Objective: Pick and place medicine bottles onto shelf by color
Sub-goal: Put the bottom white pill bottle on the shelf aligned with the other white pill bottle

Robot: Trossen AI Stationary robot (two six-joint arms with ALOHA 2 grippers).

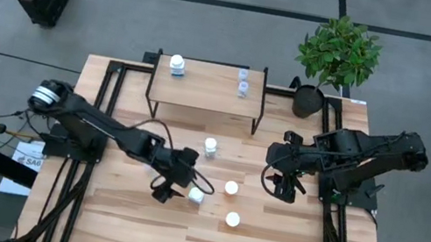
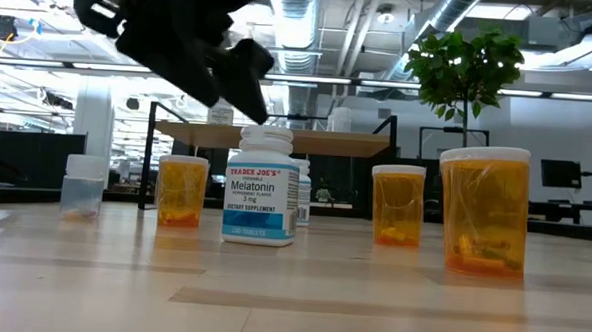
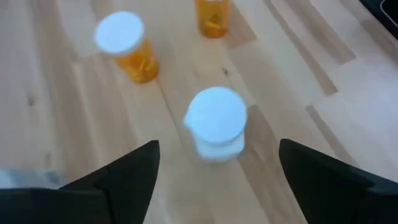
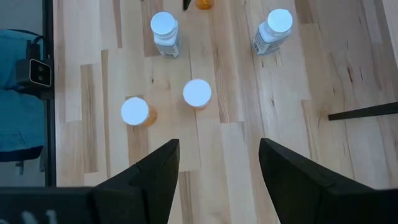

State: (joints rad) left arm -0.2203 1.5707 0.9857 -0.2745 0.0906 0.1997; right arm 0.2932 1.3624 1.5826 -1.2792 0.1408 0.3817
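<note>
Standing white bottle (image 3: 215, 123), between left hand (image 3: 217, 180) (open)

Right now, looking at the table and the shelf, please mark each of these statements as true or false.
1. A white bottle stands on the shelf. True.
2. The left gripper is shut on a white bottle. False: its jaws stand open, and the white bottle on the table sits free between them.
3. The right gripper holds nothing. True: its jaws are open above bare wood.
4. An orange bottle stands on the shelf. False: the orange bottles are all on the table.
5. A potted plant stands behind the shelf's right end. True.
</note>
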